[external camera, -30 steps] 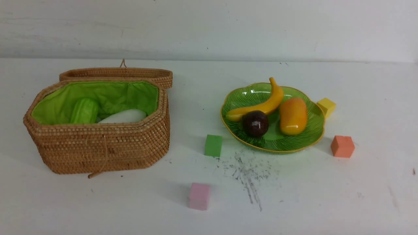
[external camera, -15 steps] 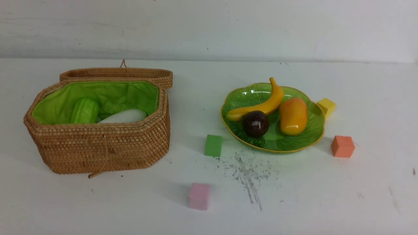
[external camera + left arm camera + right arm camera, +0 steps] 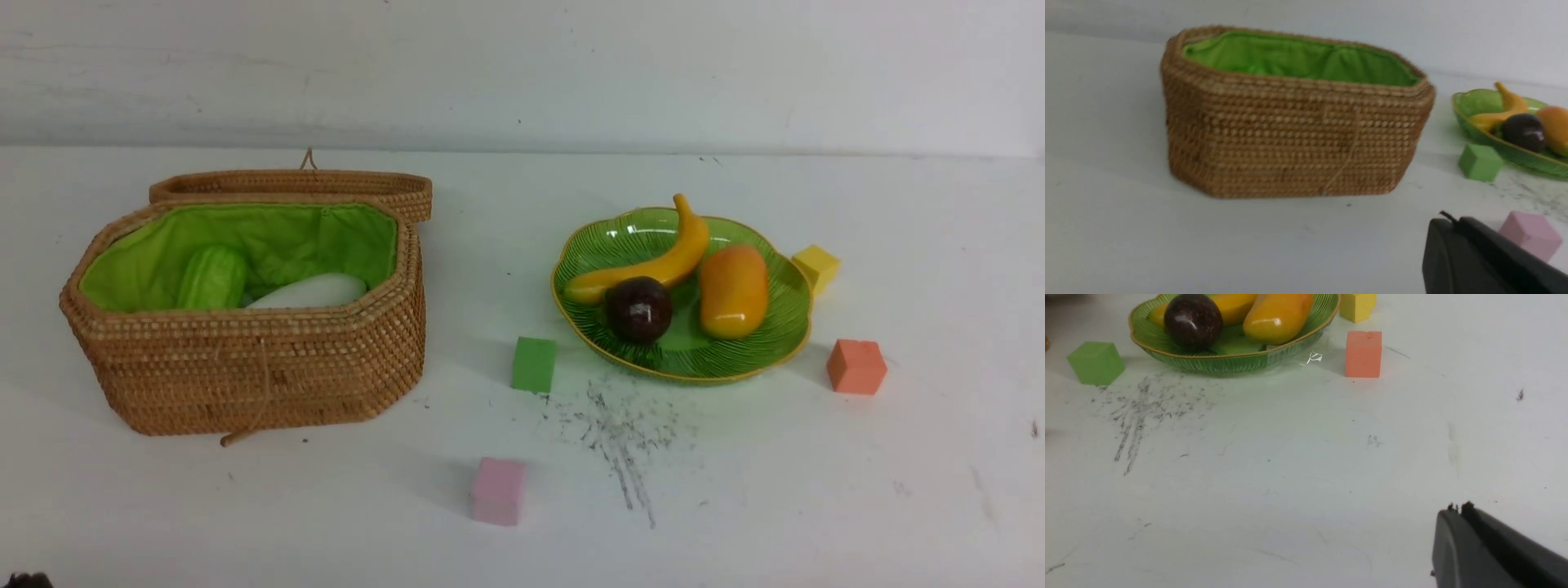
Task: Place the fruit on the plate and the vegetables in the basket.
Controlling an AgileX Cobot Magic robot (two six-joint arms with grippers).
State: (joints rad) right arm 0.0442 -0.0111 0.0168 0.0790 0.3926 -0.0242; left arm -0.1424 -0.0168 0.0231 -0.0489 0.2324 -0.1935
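a: how do the arms stand?
b: the left gripper (image 3: 1447,218) is shut with nothing in it, low over the near part of the table, its dark tip just peeking into the front view's near left corner. the right gripper (image 3: 1459,510) is shut and empty too, above the bare white tabletop (image 3: 1306,465).
a: what lies nearest them?
b: the pink cube (image 3: 499,491). beyond it is the green cube (image 3: 534,364), between basket and plate, and off to the right the orange-red cube (image 3: 856,367).
a: and the basket?
b: the wicker basket (image 3: 245,376) is on the left, holding the light-green cucumber (image 3: 214,278) and the white radish (image 3: 314,291). its woven lid (image 3: 392,192) is open behind it.
a: the fruit?
b: all on the green plate (image 3: 694,363): mangosteen (image 3: 639,310) in front, mango (image 3: 734,291) to its right, banana (image 3: 653,267) curving behind. the yellow cube (image 3: 816,268) sits right by the rim.
a: the surface, the room?
b: white, with dark scuffs (image 3: 620,433) in front of the plate; a pale, marked wall (image 3: 522,73) closes off the back.
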